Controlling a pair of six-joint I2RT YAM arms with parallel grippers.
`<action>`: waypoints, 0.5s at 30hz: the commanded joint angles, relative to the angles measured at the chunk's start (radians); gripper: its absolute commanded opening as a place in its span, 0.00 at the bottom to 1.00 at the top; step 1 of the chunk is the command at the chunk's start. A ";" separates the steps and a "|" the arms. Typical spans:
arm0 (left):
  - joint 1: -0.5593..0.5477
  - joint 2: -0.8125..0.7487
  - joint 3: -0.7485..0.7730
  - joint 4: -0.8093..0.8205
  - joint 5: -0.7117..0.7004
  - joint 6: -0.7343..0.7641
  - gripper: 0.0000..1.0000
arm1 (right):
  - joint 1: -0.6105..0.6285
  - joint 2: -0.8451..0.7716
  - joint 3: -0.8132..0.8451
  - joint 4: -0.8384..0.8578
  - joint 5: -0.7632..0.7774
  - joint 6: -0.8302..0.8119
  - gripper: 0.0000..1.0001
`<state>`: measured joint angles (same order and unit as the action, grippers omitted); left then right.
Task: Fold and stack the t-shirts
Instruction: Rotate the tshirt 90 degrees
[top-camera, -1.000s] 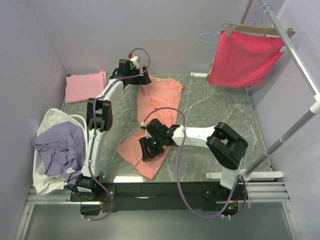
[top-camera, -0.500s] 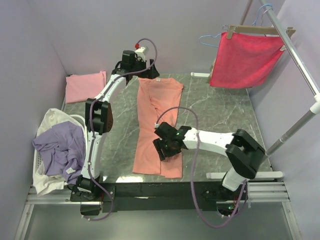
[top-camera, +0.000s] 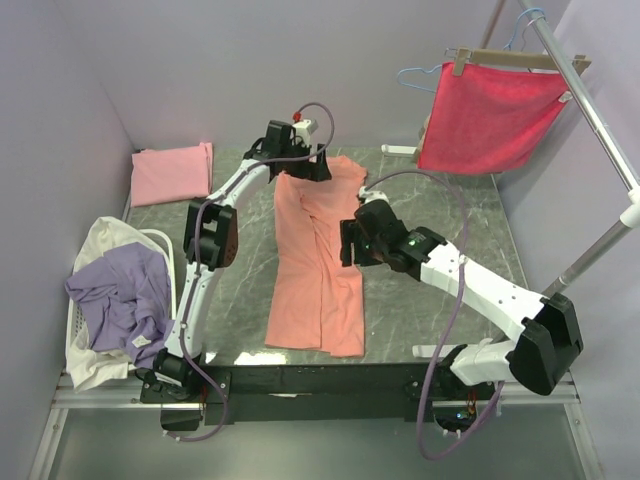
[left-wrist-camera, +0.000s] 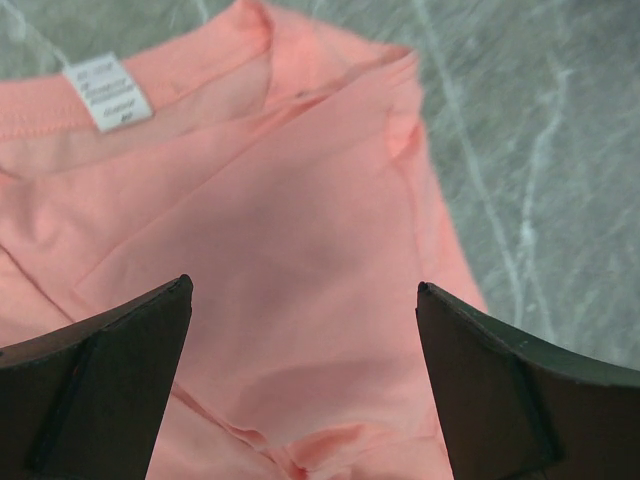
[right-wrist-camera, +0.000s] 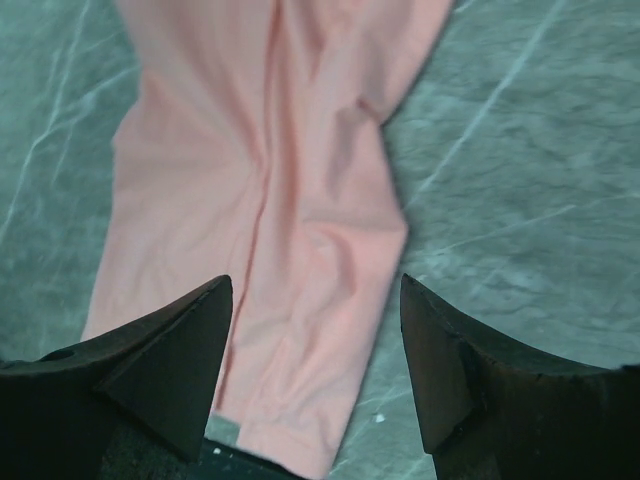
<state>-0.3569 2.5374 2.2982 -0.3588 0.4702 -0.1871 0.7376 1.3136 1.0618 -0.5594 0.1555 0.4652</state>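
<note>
Salmon-orange t-shirt (top-camera: 318, 270): lying lengthwise, near to far, at centre of table (top-camera: 440, 230). Left gripper (left-wrist-camera: 302, 286): hovering wide open, holding nothing, over the far collar end. Right gripper (right-wrist-camera: 315, 280): gaping empty over the shirt's right side

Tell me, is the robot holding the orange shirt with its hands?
No, nothing is held. The left gripper and the right gripper are both open above the salmon-orange t-shirt, which lies on the table.

Matt, soft salmon-orange cloth t-shirt (top-camera: 320, 255) lies on a smooth, veined stone-look table (top-camera: 440, 215).
</note>
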 joint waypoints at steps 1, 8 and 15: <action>0.007 0.049 0.027 -0.017 -0.034 0.031 0.99 | -0.067 0.015 0.047 0.018 0.032 -0.010 0.75; 0.007 0.123 0.072 -0.007 -0.070 0.029 0.99 | -0.095 0.065 0.078 0.061 -0.019 -0.011 0.75; 0.030 0.228 0.241 0.018 -0.146 0.003 0.99 | -0.098 0.163 0.107 0.090 -0.070 -0.010 0.75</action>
<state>-0.3458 2.7014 2.4466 -0.3687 0.3954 -0.1734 0.6434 1.4292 1.1236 -0.5156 0.1135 0.4595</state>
